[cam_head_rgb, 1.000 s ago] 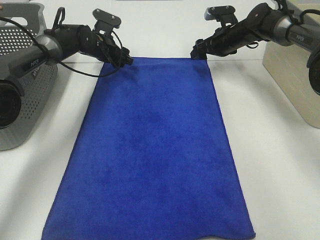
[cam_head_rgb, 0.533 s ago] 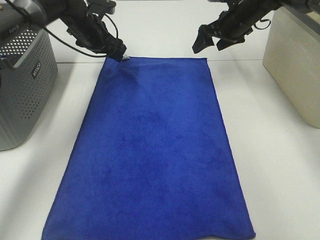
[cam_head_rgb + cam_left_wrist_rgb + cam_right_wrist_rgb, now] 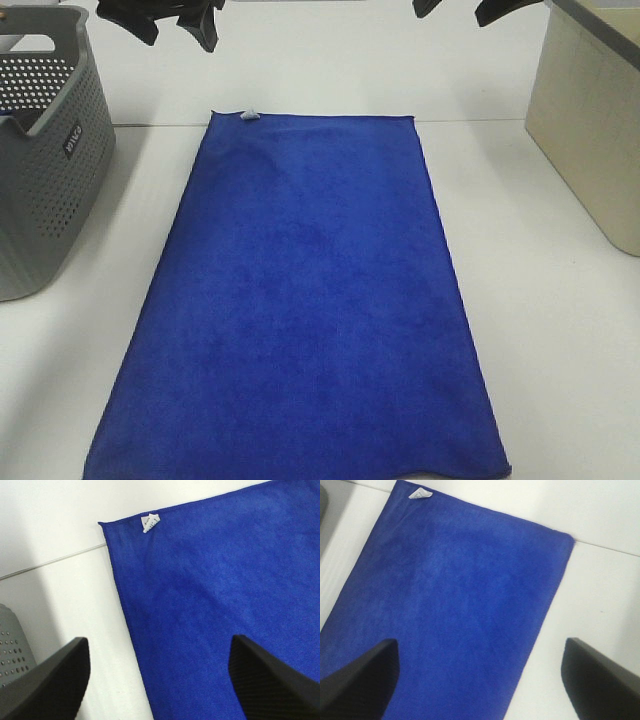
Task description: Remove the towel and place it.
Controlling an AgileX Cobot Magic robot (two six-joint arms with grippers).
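While the towel (image 3: 300,300) is lying flat and fully spread on the white surface (image 3: 560,330), between the grey perforated basket (image 3: 45,150) and the beige bin (image 3: 590,120), both arms are hanging high above its far edge, touching nothing. The left fingers (image 3: 47,680) are standing spread and empty over the corner carrying the small white tag (image 3: 150,522), and the right fingers (image 3: 360,680) are spread wide and empty over the opposite far corner. Placement is looking finished, so doing this step well is now meaning a clean retreat: lifting straight up, keeping both sets of fingers spread, and staying clear of the cloth so no corner is getting dragged or wrinkled.
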